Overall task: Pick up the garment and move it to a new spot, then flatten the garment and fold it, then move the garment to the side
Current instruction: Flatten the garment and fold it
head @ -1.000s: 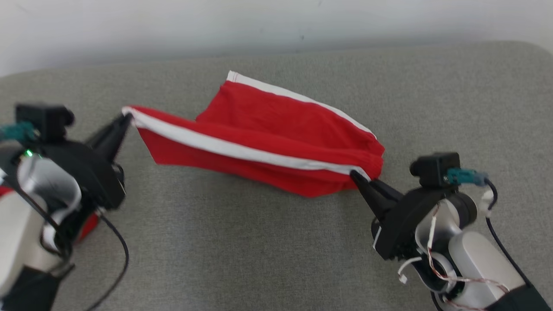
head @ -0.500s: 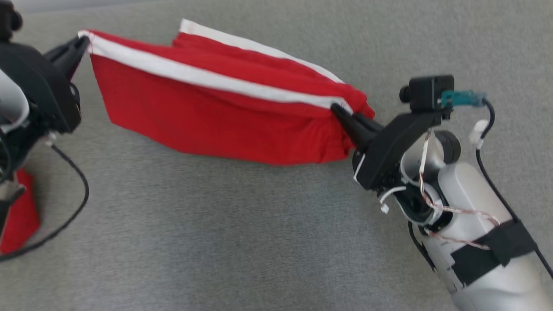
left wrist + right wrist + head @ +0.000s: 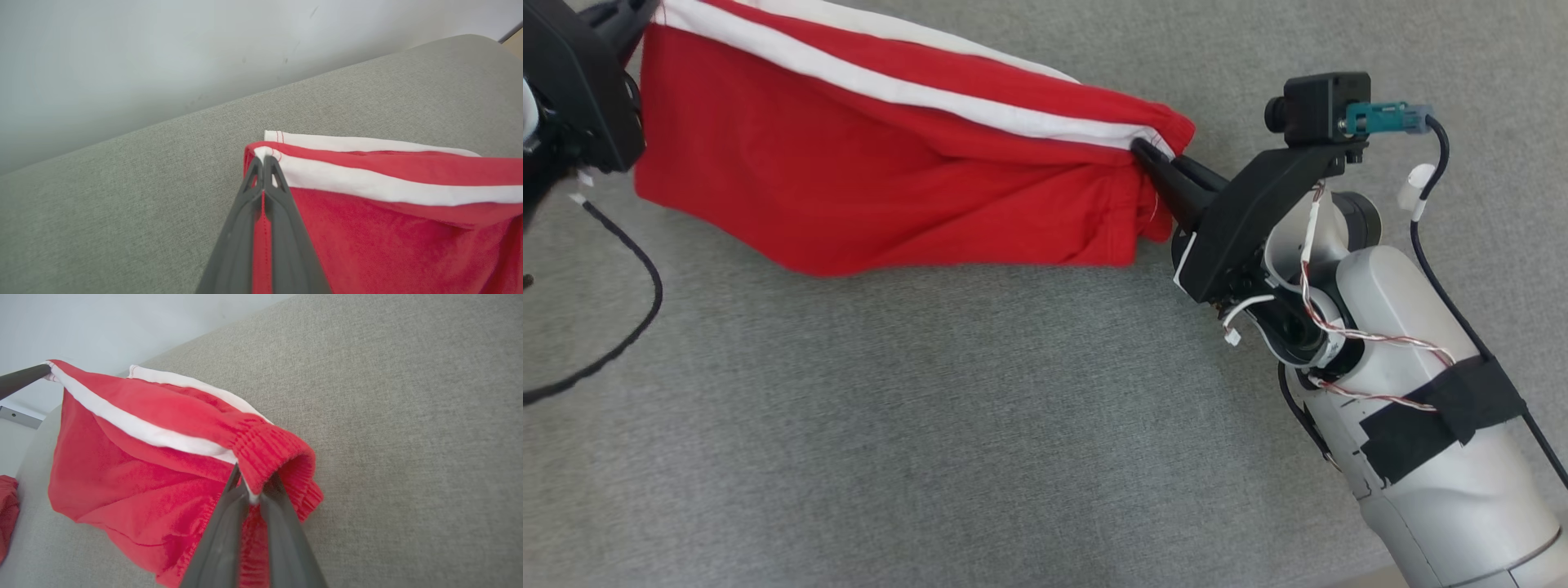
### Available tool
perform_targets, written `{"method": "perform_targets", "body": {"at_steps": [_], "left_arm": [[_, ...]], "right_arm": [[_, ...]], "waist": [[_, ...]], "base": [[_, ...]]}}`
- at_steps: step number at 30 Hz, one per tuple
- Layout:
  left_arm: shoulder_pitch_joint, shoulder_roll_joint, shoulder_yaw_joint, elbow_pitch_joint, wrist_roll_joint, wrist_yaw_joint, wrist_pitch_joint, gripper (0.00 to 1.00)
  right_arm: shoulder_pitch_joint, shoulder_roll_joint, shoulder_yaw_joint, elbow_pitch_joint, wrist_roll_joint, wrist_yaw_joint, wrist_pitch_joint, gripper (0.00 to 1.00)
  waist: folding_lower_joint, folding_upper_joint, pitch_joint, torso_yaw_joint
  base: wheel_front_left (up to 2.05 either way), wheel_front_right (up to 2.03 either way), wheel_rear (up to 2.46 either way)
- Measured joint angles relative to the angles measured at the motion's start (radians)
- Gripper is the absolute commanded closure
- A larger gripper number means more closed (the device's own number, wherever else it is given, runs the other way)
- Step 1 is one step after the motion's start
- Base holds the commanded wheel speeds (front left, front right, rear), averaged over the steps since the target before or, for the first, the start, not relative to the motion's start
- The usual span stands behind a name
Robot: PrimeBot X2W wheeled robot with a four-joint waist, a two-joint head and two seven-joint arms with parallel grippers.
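The garment [image 3: 866, 180] is a pair of red shorts with white side stripes, stretched between both grippers and hanging above the grey cushion. My left gripper [image 3: 263, 161] is shut on the hem corner at the white stripe. My right gripper [image 3: 249, 486] is shut on the elastic waistband [image 3: 269, 451]. In the head view the right gripper [image 3: 1147, 155] pinches the shorts' right end, and the left gripper's dark body [image 3: 572, 90] sits at the upper left corner. The cloth sags in the middle, with its lower edge [image 3: 809, 265] hanging lowest.
A grey fabric cushion [image 3: 931, 425] spreads under everything, with a pale wall [image 3: 122, 61] behind it. Another red cloth [image 3: 6, 514] lies at the cushion's left side. A black cable [image 3: 621, 327] loops below the left arm.
Both grippers have lowered the garment towards the cushion, and it still hangs spread between them. The head camera has tilted down, shifting the whole picture.
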Motion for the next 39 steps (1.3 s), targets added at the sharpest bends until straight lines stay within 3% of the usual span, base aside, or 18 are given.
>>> {"method": "perform_targets", "body": {"at_steps": [12, 13, 14, 15, 16, 17, 23, 29, 39], "left_arm": [[-0.053, 0.01, -0.103, 0.07, -0.018, 0.0, -0.095, 1.0], [-0.053, 0.009, -0.107, 0.076, -0.019, 0.0, -0.108, 0.94], [-0.054, 0.01, -0.112, 0.082, -0.021, 0.0, -0.118, 0.75], [-0.056, 0.011, -0.12, 0.092, -0.021, 0.0, -0.132, 0.0], [-0.059, 0.011, -0.128, 0.105, -0.021, 0.0, -0.146, 0.0], [-0.06, 0.01, -0.131, 0.114, -0.023, 0.0, -0.16, 0.0], [-0.075, 0.001, -0.152, 0.161, -0.066, 0.0, -0.25, 0.0], [-0.061, -0.006, -0.194, 0.171, -0.098, 0.0, -0.338, 0.0], [0.129, 0.012, -0.264, 0.16, -0.178, 0.0, -0.483, 0.0]], "right_arm": [[-0.063, 0.01, 0.028, 0.071, 0.014, 0.0, -0.063, 1.0], [-0.067, 0.01, 0.031, 0.076, 0.014, 0.0, -0.069, 1.0], [-0.07, 0.01, 0.034, 0.081, 0.015, 0.0, -0.071, 1.0], [-0.074, 0.01, 0.038, 0.089, 0.015, 0.0, -0.08, 0.65], [-0.082, 0.01, 0.043, 0.1, 0.015, 0.0, -0.088, 0.27], [-0.086, 0.01, 0.045, 0.105, 0.015, 0.0, -0.096, 0.0], [-0.087, 0.01, 0.051, 0.14, 0.022, 0.011, -0.136, 0.0], [-0.067, 0.007, 0.051, 0.136, 0.023, 0.043, -0.185, 0.0], [0.104, -0.056, 0.035, 0.093, 0.009, 0.065, -0.264, 0.0]], "waist": [[-0.0001, 0.0, 0.046, -0.04], [-0.0001, 0.0, 0.047, -0.041], [-0.0001, 0.0, 0.047, -0.041], [-0.0001, 0.0, 0.047, -0.041], [-0.0001, 0.0, 0.047, -0.041], [0.0, 0.0, 0.045, -0.041], [-0.0002, -0.0001, 0.023, -0.035], [-0.0002, -0.0002, -0.023, -0.028], [-0.0003, -0.0003, -0.138, 0.002]], "base": [[0.0, 0.0, 0.0], [0.0, 0.0, 0.0], [0.0, 0.0, 0.0], [0.0, 0.0, 0.0], [0.0, 0.0, 0.0], [0.0, 0.0, 0.0], [0.0, 0.0, 0.0], [0.0, 0.0, 0.0], [0.0, 0.0, 0.0]]}}
